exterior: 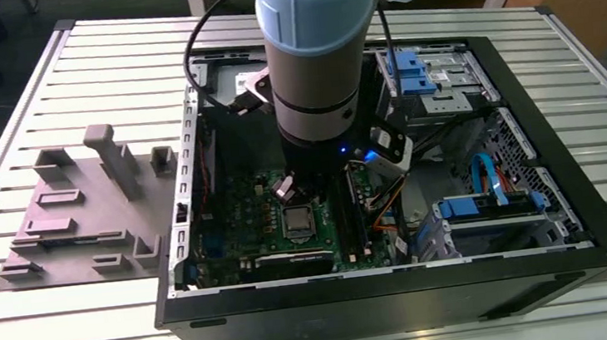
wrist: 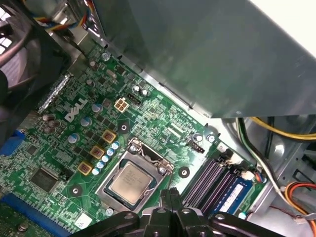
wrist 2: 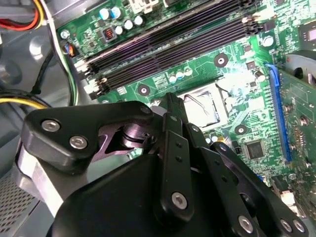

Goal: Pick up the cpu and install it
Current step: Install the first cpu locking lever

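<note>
The only lettering that shows is a white logo printed on the green motherboard (wrist: pixel 59 148) in the first wrist view, beside a row of round capacitors; other markings on the board are too small to make out. The cpu (wrist: pixel 129 181) lies flat inside its socket frame (wrist: pixel 148 157) on that board (silvery top up, pale border showing all round), within the open computer case (exterior: pixel 575 219) on the slatted worktop (exterior: pixel 74 326). The gripper (wrist: pixel 170 197) hangs directly above the board, its black fingertips drawn together and holding nothing, just beside the socket's edge nearest the memory slots (wrist: pixel 210 180); whether they touch the frame cannot be told. A grey fixture block (exterior: pixel 84 212) sits outside the case toward the exterior view's left.
</note>
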`<state>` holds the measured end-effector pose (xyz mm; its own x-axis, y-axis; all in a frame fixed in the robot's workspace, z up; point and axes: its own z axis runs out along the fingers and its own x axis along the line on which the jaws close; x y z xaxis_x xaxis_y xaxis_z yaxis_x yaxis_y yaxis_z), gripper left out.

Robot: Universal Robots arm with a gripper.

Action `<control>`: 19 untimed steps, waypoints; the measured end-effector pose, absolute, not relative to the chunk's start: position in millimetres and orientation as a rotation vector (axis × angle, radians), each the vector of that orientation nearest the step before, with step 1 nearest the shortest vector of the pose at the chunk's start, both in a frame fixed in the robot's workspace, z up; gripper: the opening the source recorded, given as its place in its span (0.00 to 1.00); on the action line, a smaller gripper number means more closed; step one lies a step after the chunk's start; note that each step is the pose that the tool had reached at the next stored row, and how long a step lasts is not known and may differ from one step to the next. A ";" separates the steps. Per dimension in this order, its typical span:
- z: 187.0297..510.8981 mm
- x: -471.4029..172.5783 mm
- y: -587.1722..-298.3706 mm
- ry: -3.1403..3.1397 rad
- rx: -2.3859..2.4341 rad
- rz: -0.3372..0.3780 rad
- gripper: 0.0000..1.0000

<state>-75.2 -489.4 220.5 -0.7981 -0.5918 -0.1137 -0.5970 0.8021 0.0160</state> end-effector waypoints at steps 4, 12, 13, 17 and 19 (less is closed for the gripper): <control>218.5 -75.3 -489.5 2.897 -0.941 0.041 0.10; 221.9 -75.3 -489.1 2.901 -0.930 0.039 0.10; 222.7 -75.4 -489.1 2.901 -0.928 0.039 0.10; 225.4 -75.4 -489.0 2.903 -0.922 0.039 0.10; 225.4 -75.4 -489.0 2.903 -0.920 0.039 0.10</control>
<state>-75.4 -489.0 225.4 -0.8135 -0.5732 -0.0988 -0.5756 0.8177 -0.0044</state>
